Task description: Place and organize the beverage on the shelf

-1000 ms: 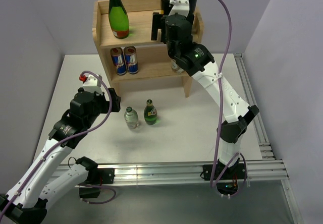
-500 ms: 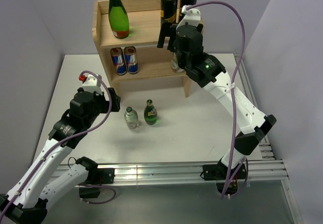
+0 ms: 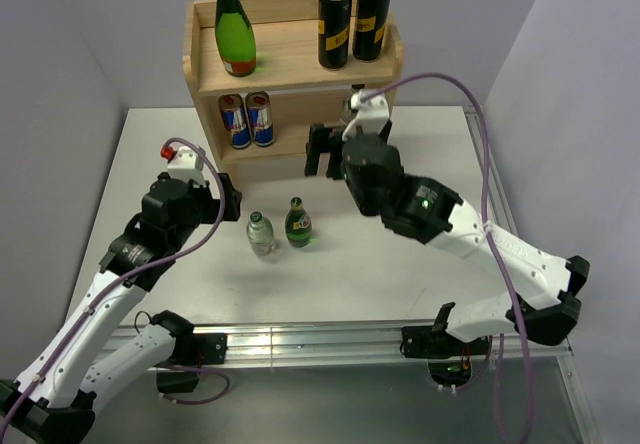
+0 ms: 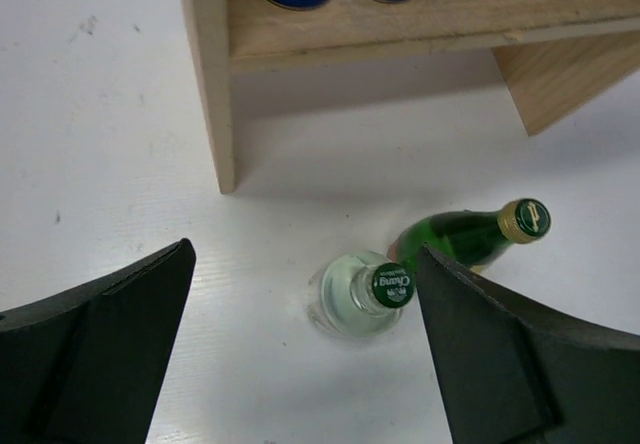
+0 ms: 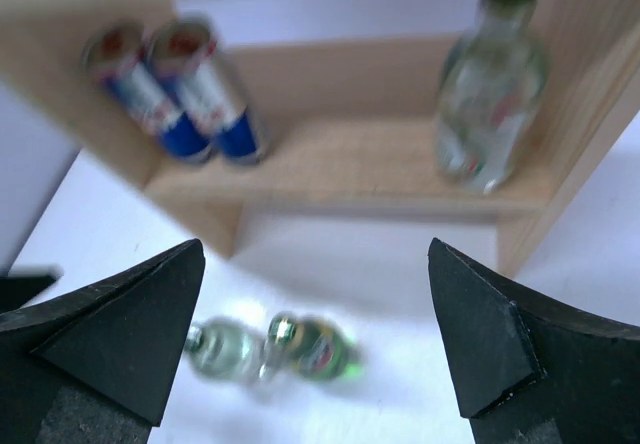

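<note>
The light wooden shelf (image 3: 291, 72) stands at the back. Its top board holds a tall green bottle (image 3: 234, 24) and two black cans (image 3: 351, 22). The lower board holds two blue cans (image 3: 247, 119) and, in the right wrist view, a clear bottle (image 5: 492, 84). A small clear bottle (image 3: 260, 233) and a small green bottle (image 3: 298, 222) stand on the table in front. My left gripper (image 3: 227, 197) is open and empty, above and left of the clear bottle (image 4: 362, 294). My right gripper (image 3: 318, 150) is open and empty in front of the lower board.
The white table (image 3: 380, 254) is walled in on the left, back and right. A metal rail (image 3: 330, 339) runs along the near edge, another along the right edge (image 3: 500, 204). The shelf's side panel (image 4: 210, 84) stands just beyond the two small bottles.
My right gripper has drawn back from the shelf's top board and come down in front of the lower board; both black cans now show in full. The left arm has hardly moved.
</note>
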### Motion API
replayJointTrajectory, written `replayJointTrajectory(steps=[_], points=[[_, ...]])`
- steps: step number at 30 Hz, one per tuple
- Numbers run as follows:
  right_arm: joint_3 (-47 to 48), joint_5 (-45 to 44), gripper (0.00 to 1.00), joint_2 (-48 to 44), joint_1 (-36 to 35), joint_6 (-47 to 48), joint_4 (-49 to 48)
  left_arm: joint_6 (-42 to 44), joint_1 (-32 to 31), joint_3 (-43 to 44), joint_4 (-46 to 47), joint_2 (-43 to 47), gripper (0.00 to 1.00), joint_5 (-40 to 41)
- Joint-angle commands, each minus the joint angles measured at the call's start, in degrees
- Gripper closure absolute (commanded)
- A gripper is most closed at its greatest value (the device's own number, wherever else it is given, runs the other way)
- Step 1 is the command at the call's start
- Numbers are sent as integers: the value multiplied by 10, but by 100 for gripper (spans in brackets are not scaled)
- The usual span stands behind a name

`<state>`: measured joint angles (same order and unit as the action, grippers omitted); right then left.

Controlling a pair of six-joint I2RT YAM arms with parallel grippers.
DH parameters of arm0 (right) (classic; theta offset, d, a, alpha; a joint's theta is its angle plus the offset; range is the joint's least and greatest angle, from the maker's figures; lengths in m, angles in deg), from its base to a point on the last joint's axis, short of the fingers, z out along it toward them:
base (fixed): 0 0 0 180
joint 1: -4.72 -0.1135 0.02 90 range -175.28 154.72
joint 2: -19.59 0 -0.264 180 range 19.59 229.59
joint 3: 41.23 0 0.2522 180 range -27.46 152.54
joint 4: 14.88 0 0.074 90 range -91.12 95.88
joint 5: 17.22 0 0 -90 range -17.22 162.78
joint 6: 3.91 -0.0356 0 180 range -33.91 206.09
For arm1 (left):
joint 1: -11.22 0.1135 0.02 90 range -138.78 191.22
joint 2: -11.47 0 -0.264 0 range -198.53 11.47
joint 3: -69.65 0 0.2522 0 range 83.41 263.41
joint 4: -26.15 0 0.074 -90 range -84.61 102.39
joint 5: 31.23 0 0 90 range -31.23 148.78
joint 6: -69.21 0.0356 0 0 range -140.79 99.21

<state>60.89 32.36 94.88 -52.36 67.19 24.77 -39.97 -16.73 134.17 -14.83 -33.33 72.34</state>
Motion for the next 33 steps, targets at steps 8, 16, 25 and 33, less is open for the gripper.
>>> replayJointTrajectory(steps=[8, 16, 25, 33], points=[[-232, -32, 0, -121, -81, -156, -8, -3, -56, 25, 13, -65, 1, -116], [-316, -31, 0, -165, -83, -208, -4, -46, -142, 37, 30, -98, 1, -78], [-347, -51, 0, -207, -83, -222, 23, -84, -279, 65, 61, -174, 1, 37], [-382, -63, 0, -261, -83, -238, 45, -138, -298, -24, 174, -195, 1, 124]])
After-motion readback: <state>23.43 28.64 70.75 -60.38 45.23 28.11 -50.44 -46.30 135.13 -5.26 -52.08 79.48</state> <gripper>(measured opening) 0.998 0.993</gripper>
